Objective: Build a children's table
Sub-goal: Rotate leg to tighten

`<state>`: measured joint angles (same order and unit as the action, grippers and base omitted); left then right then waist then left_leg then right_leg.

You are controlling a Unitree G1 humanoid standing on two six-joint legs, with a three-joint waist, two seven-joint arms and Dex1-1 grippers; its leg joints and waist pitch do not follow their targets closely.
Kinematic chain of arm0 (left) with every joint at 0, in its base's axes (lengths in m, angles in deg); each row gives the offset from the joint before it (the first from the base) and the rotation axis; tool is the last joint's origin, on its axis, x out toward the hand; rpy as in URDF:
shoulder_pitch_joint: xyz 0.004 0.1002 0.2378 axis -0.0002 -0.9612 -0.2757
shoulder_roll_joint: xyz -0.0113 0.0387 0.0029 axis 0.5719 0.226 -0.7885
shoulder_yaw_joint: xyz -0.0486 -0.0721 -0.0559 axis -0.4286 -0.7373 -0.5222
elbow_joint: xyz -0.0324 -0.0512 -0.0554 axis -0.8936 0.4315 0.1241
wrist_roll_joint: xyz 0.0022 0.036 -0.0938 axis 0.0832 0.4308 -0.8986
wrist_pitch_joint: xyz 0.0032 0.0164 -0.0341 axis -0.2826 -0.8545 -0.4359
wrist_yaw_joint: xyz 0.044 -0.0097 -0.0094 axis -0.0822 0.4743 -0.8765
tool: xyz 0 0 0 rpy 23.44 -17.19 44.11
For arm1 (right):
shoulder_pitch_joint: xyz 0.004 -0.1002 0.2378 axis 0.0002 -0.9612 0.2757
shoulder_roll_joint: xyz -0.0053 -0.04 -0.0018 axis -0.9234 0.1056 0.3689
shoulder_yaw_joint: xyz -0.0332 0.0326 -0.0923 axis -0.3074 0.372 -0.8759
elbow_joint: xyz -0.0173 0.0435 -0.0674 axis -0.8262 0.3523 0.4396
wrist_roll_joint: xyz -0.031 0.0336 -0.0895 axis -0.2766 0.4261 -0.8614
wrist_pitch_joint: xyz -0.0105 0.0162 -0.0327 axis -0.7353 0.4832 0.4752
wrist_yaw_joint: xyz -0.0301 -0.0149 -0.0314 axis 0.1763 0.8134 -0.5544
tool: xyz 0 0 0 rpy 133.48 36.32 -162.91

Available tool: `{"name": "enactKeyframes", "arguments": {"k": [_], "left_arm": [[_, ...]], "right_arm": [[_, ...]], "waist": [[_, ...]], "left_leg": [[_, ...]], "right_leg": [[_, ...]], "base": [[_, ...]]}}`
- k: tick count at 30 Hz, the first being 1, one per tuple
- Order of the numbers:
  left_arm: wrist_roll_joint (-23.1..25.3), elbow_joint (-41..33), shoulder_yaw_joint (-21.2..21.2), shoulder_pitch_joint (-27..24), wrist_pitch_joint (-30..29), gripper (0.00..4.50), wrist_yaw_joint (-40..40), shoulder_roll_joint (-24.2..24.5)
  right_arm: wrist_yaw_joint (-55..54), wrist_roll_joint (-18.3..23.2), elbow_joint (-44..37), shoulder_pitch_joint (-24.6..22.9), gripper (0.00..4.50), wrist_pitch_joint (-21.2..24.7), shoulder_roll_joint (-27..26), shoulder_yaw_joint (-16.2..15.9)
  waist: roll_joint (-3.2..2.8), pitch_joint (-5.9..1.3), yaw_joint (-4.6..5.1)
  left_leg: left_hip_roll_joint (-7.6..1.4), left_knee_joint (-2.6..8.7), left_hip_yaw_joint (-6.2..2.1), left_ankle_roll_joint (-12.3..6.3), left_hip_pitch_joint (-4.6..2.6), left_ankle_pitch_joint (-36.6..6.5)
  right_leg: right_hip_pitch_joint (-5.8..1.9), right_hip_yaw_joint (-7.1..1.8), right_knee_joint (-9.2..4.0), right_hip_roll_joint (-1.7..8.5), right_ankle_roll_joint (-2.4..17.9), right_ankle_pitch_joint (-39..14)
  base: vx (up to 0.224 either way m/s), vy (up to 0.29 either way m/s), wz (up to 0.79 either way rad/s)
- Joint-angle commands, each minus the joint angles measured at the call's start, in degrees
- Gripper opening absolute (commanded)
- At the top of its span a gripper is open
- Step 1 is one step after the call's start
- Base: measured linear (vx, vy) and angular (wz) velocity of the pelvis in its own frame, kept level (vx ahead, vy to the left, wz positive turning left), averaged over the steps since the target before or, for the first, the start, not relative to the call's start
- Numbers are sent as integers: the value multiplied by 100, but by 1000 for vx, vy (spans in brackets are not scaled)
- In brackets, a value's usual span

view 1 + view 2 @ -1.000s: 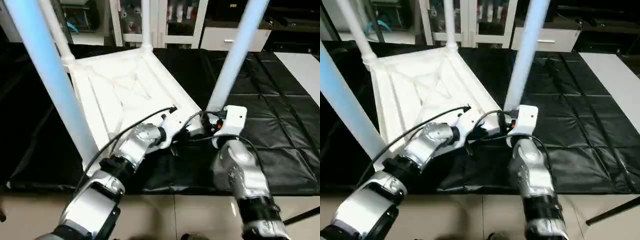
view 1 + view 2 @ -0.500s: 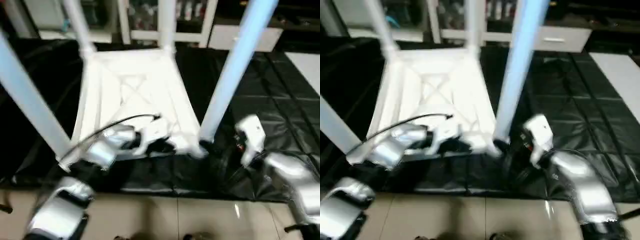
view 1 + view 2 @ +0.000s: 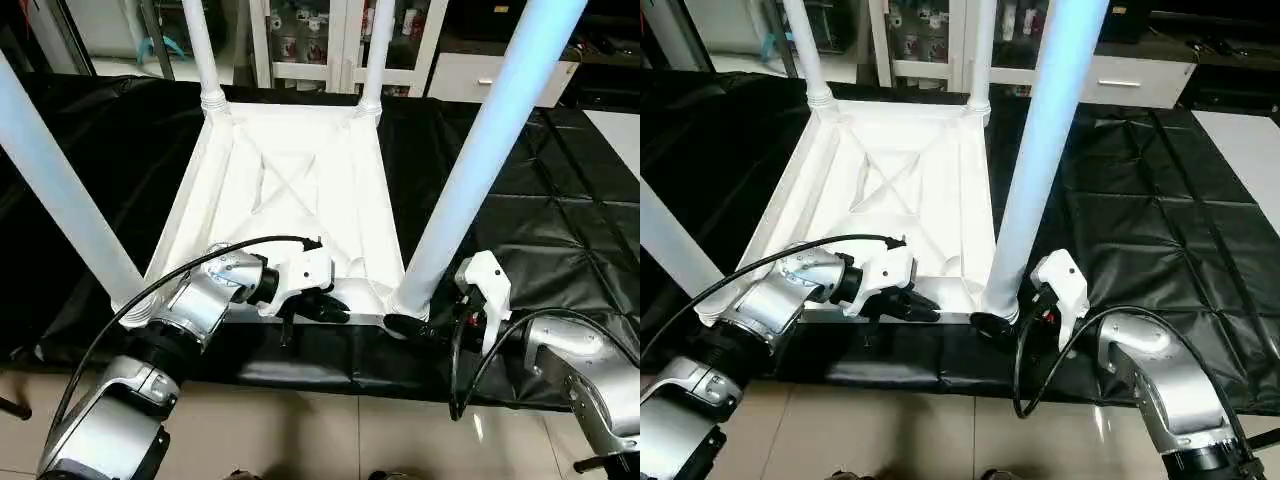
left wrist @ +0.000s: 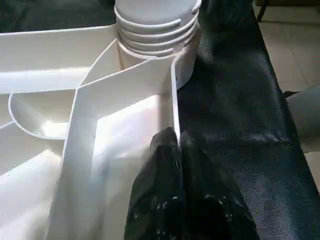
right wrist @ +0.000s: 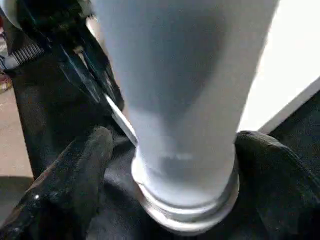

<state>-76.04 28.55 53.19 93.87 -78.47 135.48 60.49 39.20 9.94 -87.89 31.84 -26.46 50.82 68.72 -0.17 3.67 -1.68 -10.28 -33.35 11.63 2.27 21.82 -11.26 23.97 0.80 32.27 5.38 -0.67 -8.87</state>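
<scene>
Table top (image 3: 300,215) is lying upside down on the black mat (image 3: 520,230), so you're looking straight at the white X-ribbed underside with the raised rim all round. All four legs are in their corner sockets and stick straight up: near-right leg (image 3: 480,150) at about 3 o'clock from the top's middle, near-left leg (image 3: 60,190) at 9, and the two far ones, far-left leg (image 3: 203,50) and far-right leg (image 3: 373,50), up at 11 and 1. The near ones look bluish-white and fat because they're so close to the camera.

Left pincer (image 3: 325,305) is pressed together right on the near rim, roughly 6 o'clock; in the left wrist view its black fingers (image 4: 175,200) sit tight with the thin rim wall between them, so it's pinching the rim just along from the near-right socket. Right pincer (image 5: 165,150) is spread wide on either side of the near-right leg's base, one finger (image 5: 65,185) each side of the collar, and I can't see either one pressing on it.

The mat is padded black, laid over a work table above a pale tiled floor (image 3: 330,440). Back at 12 o'clock there are white glass-front cabinets (image 3: 310,30) and a white drawer unit (image 3: 470,75).

All four legs are cut off at the picture's top, so no idea how they end. Cabinet contents are too small to make out.
</scene>
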Motion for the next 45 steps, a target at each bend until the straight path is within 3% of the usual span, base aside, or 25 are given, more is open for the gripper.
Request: {"name": "enactKeyframes", "arguments": {"k": [1,13,21,23,26,28,30,31,34,35,37,39,40,45], "left_arm": [[232,147,349,-153,-62,0,252,67],[237,117,357,-168,-87,0,249,79],[238,101,381,-185,-104,0,284,76],[255,124,370,-187,-142,0,192,37],[271,227,289,-143,-255,0,-141,-129],[283,324,221,-92,-304,0,-434,-288],[311,456,157,-19,-360,0,-810,-516],[347,532,143,22,-376,0,-1001,-618],[470,840,68,195,-436,0,-1799,-1007],[470,840,68,195,-436,0,-1799,-1007],[505,921,14,264,-514,0,-2156,-1178],[575,1051,-70,357,-596,0,-2676,-1386],[652,1171,-134,424,-615,0,-3058,-1515],[749,1381,-218,515,-582,0,-3473,-1642]], "right_arm": [[11,-141,98,86,375,-29,84,-75],[88,-262,285,214,282,-90,86,-138],[121,-227,265,164,270,-117,32,-165],[-176,-234,322,140,270,-195,-194,-72],[-828,-274,443,151,270,-319,-678,85],[-1322,-331,532,166,270,-444,-1046,180],[-2016,-423,705,240,270,-575,-1531,304],[-2348,-500,813,301,270,-663,-1737,344],[-3398,-689,1312,644,270,-879,-2389,542],[-3398,-689,1312,644,270,-879,-2389,542],[-3781,-755,1560,836,270,-930,-2650,625],[-4320,-955,1936,1096,270,-1018,-2887,653],[-4715,-1098,2231,1282,270,-1134,-3048,680],[-5081,-1378,2644,1513,269,-1510,-3248,652]], "waist": [[49,-290,27],[58,-300,22],[52,-313,21],[50,-311,21],[60,-278,53],[62,-236,130],[90,-239,194],[70,-229,205],[69,-238,303],[66,-242,318],[63,-249,339],[56,-259,342],[68,-279,359],[71,-313,353]], "left_leg": [[-272,408,-73,-477,-125,-929],[-271,389,-68,-547,-126,-852],[-273,382,-71,-547,-135,-817],[-271,381,-67,-566,-132,-812],[-265,418,-79,-388,-108,-1160],[-253,466,-103,-102,-122,-1808],[-251,488,-143,76,-126,-2112],[-244,499,-157,147,-149,-2310],[-222,526,-213,273,-124,-2527],[-219,528,-222,273,-133,-2536],[-222,543,-220,197,-84,-2394],[-220,526,-197,194,-110,-2369],[-206,514,-187,201,-113,-2276],[-197,480,-144,40,-95,-1868]], "right_leg": [[-245,-114,-244,216,1531,-689],[-261,-113,-221,214,1596,-549],[-265,-111,-207,210,1605,-480],[-260,-110,-208,213,1620,-483],[-243,-111,-262,216,1513,-1021],[-184,-110,-359,216,1277,-2012],[-160,-111,-397,212,1040,-2514],[-119,-108,-440,221,915,-2796],[-102,-78,-467,217,739,-3055],[-105,-73,-467,214,739,-3017],[-143,-77,-466,210,779,-2664],[-110,-87,-459,201,842,-2502],[-128,-86,-443,189,933,-2296],[-169,-102,-392,187,1080,-1668]], "base": [[0,0,0],[0,0,0],[0,0,0],[0,0,0],[0,0,0],[0,0,0],[-26,0,-2],[-53,2,-4],[-35,3,-3],[0,0,0],[0,0,0],[0,0,0],[0,0,0],[0,0,0]]}}
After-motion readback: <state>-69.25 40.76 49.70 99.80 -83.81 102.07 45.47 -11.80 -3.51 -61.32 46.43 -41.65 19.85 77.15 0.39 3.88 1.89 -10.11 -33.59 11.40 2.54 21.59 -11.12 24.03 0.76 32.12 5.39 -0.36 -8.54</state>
